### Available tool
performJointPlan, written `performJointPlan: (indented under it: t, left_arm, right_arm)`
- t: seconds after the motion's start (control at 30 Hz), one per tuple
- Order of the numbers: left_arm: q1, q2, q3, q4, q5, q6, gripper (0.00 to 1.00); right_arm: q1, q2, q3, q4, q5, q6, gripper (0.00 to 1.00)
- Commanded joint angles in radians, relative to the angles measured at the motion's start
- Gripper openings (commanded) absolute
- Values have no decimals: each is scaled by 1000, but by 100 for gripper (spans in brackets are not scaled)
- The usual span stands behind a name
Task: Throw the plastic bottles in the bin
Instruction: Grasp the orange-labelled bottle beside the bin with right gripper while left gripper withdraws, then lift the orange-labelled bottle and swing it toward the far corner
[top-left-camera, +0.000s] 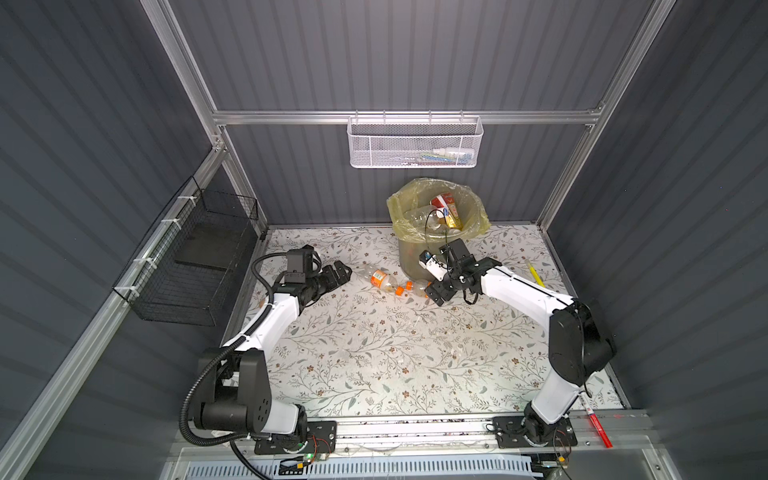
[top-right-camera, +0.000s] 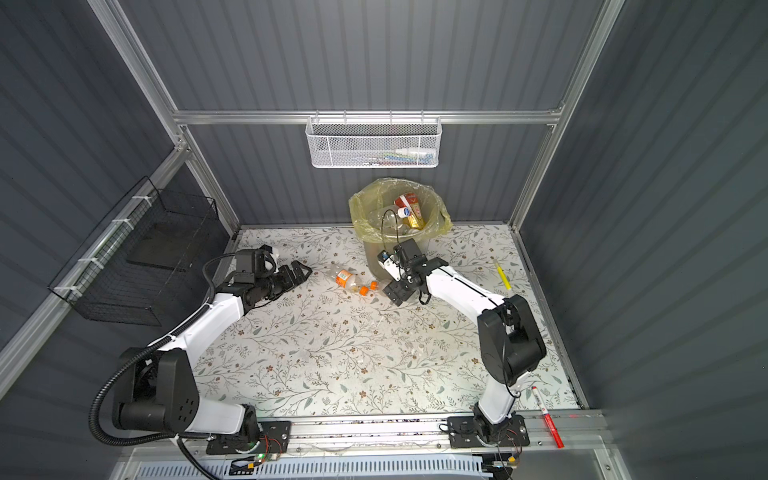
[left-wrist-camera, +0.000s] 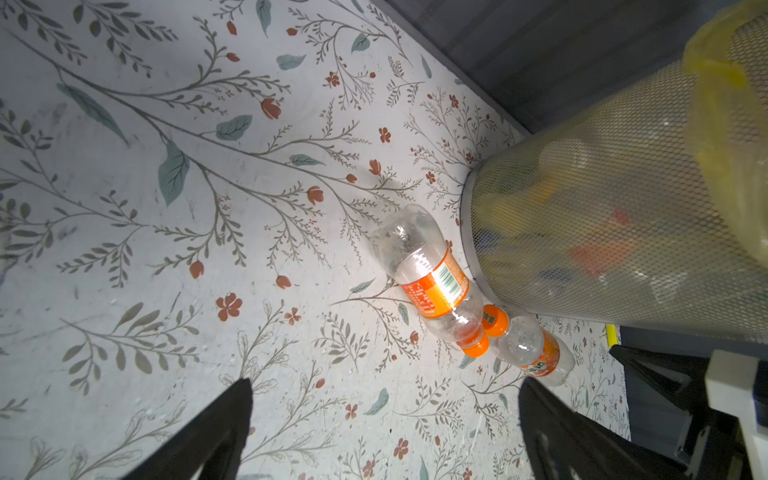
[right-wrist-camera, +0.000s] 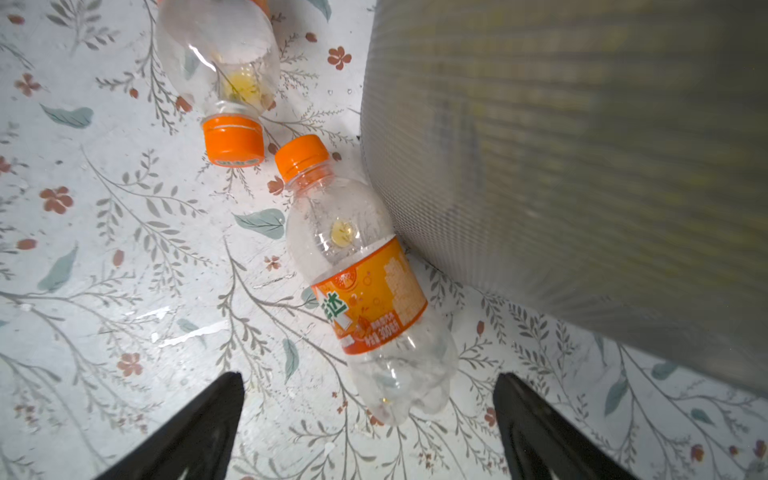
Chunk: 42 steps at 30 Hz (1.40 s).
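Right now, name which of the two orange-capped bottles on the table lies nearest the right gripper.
The bottle alongside the bin, its base toward the open right gripper. The other bottle lies farther off, beyond the two caps.

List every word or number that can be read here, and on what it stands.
"达" – on the right bottle, orange label.
"300" – small print on the same label.
Left bottle: barcode, fine print unreadable.
Red pack in the bin, red marker: too small to read.
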Motion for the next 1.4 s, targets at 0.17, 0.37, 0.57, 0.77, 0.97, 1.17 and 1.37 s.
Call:
performJointPlan:
  t: [0.17, 0.37, 0.57, 0.77, 0.97, 1.17, 1.37]
  left_arm:
    - [28, 4, -28, 34, 67, -9, 100]
    - [33, 10, -27, 35, 72, -8, 100]
    - [36, 17, -28, 40, 77, -7, 100]
    - [36, 18, -28, 41, 78, -4, 100]
    - [38, 15, -36, 43, 81, -3, 100]
    - [38, 21, -35, 43, 90, 0, 100]
    - [38, 47, -16, 49, 121, 3, 100]
  right_arm:
    - [18, 121, 45, 11, 46, -123, 94]
    - [28, 175, 41, 26, 57, -129, 91]
    - [42, 185, -7, 69, 96, -114, 83]
    - [53, 117, -79, 130, 87, -32, 60]
    - [54, -15, -184, 142, 82, 125, 50]
    - [-19, -267, -385, 195, 24, 423, 52]
    - [-211, -582, -711, 370, -112, 804, 53]
